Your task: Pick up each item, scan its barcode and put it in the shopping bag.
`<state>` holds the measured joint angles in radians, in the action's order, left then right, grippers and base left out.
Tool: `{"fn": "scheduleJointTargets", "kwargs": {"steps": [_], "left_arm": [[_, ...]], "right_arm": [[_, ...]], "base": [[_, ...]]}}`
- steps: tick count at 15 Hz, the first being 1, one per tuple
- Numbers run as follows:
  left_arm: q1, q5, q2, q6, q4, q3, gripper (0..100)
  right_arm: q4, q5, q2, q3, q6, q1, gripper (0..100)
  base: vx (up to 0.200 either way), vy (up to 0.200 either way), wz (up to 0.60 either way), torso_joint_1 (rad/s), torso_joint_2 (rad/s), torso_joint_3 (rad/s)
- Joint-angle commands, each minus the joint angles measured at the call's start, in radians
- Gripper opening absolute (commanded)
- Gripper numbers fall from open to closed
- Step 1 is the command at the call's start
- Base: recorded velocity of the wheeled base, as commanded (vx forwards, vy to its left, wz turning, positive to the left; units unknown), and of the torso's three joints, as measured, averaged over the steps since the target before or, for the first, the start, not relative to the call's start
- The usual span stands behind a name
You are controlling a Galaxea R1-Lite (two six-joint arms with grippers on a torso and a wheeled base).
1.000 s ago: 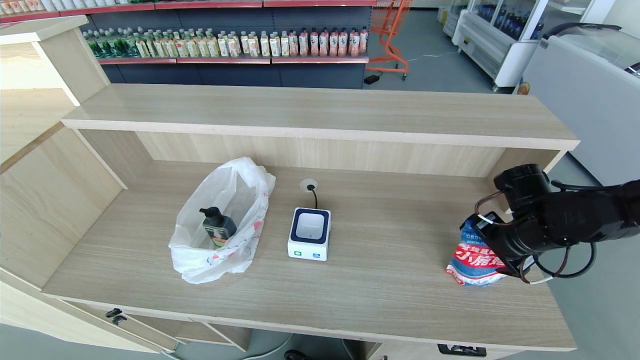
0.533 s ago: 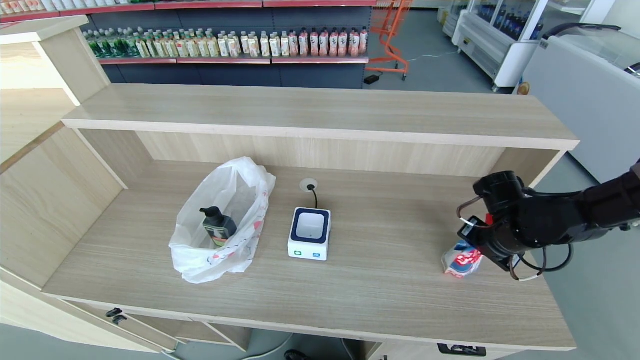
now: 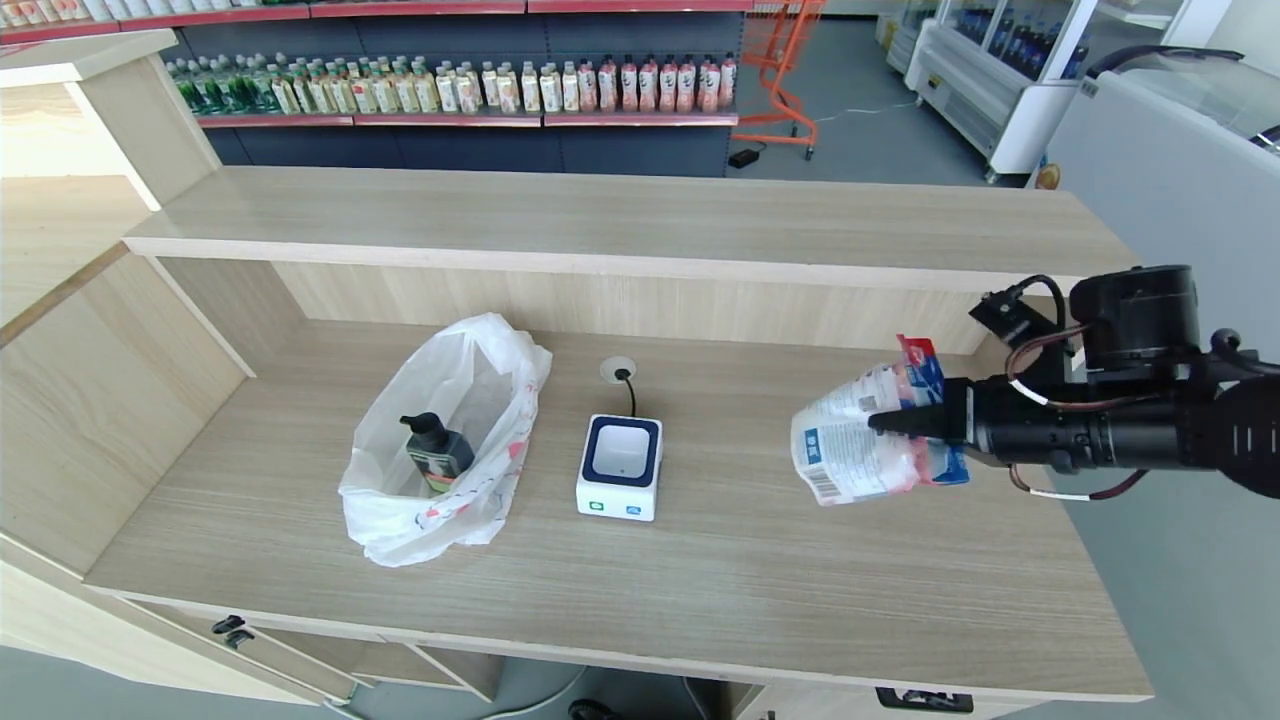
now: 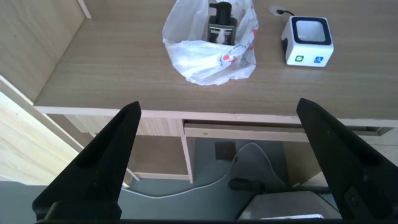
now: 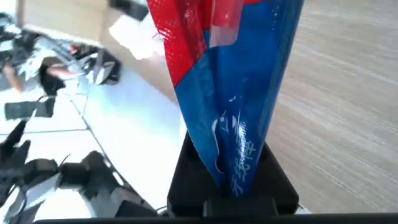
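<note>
While your left gripper point(image 4: 219, 107) is hanging wide open off the front edge of the tabletop point(image 3: 700, 585), your right gripper point(image 3: 900, 425) is clamping the blue-and-red packet point(image 3: 850, 455) in the air, right of the scanner point(image 3: 620, 466). Left of that, the shopping bag point(image 3: 455, 400) is holding a pump bottle point(image 3: 437, 457).

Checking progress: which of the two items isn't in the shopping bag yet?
The blue-and-red packet, clamped in the right gripper to the right of the scanner; the dark pump bottle already stands inside the bag.
</note>
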<state>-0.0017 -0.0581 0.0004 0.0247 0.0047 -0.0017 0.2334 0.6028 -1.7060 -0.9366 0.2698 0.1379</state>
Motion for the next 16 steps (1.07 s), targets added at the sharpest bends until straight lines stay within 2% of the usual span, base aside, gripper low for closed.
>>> {"fn": "scheduleJointTargets", "kwargs": {"steps": [1,2,3,7,16], "left_arm": [[0.0,0.0,0.0,0.0,0.0,0.0,100],[0.0,-0.002,0.0,0.0,0.0,0.0,100],[0.0,0.0,0.0,0.0,0.0,0.0,100],[0.0,0.0,0.0,0.0,0.0,0.002,100],[0.0,0.0,0.0,0.001,0.0,0.0,100]], "right_arm": [[0.026,0.52,0.246,0.163,-0.19,-0.113,0],[0.026,0.647,0.266,0.173,-0.193,-0.113,0],[0.026,0.68,0.272,0.171,-0.193,-0.087,0],[-0.008,0.68,0.309,0.176,-0.149,0.014,0],[-0.029,0.674,0.35,0.186,-0.144,0.043,0]], "base": [[0.0,0.0,0.0,0.0,0.0,0.0],[0.0,0.0,0.0,0.0,0.0,0.0],[0.0,0.0,0.0,0.0,0.0,0.0],[0.0,0.0,0.0,0.0,0.0,0.0],[0.0,0.0,0.0,0.0,0.0,0.0]]}}
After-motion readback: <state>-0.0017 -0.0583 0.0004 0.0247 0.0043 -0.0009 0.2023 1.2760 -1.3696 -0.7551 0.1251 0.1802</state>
